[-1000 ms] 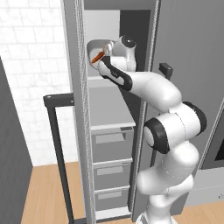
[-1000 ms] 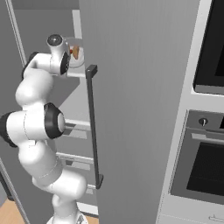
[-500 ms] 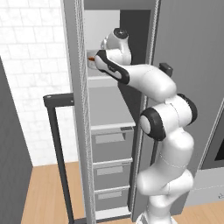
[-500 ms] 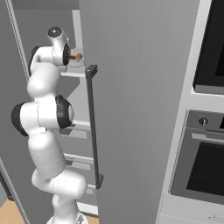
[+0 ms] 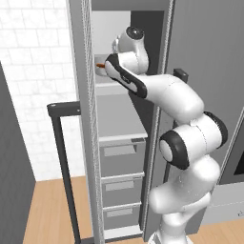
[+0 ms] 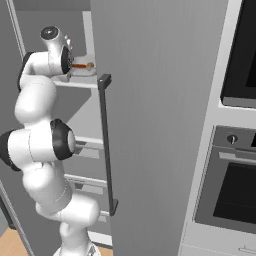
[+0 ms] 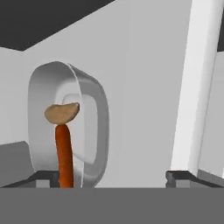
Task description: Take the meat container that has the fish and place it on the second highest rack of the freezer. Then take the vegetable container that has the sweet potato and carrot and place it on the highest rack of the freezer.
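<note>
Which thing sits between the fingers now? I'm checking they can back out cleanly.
In the hand view, the tray with the carrot and sweet potato sits toward the left finger; the rest is bare freezer shelf.

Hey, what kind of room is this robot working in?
Most likely a kitchen, a rendered one. A built-in oven sits in the wall units, and beside it a tall open freezer has grey drawers and a vegetable container on its shelf.
</note>
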### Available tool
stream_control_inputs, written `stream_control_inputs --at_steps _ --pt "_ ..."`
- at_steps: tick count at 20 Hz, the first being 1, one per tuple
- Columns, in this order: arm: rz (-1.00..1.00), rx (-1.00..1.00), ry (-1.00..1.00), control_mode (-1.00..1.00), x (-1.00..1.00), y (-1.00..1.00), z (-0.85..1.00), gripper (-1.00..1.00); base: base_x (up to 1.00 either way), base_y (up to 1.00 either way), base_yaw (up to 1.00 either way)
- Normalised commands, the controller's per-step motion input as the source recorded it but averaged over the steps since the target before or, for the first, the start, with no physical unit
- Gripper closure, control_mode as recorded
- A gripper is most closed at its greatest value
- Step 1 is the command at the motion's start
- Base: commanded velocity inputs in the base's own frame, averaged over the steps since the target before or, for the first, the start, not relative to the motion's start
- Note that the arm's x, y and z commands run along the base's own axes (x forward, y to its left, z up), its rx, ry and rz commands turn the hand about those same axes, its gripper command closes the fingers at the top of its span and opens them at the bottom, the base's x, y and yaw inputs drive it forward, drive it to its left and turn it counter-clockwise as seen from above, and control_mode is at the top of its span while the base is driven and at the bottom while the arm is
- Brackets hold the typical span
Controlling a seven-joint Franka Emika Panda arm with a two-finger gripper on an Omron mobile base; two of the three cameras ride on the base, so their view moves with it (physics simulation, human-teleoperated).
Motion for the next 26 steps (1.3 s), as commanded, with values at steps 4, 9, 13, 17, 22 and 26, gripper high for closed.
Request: stream_control_inputs --at_steps 4,9,13,17,22,26 --pt "0.24 0.18 -0.01 -1.0 -1.0 -0.7 -0.35 -1.0 0.0 0.0 0.0" --pt "0.57 0.03 -0.02 -1.0 -1.0 -0.24 -0.04 -1.0 0.0 0.0 0.0" --pt "0.73 -0.16 -0.1 -1.0 -0.91 -0.16 0.0 -1.0 0.0 0.0 0.0" --pt "0.67 -0.35 -0.09 -1.0 -0.98 -0.29 -0.09 -1.0 0.0 0.0 0.0" --pt "0.54 -0.47 0.03 -1.0 -1.0 -0.2 -0.55 -1.0 0.0 0.0 0.0" --pt "0.36 -0.56 0.0 -1.0 -1.0 -0.17 -0.75 -1.0 0.0 0.0 0.0"
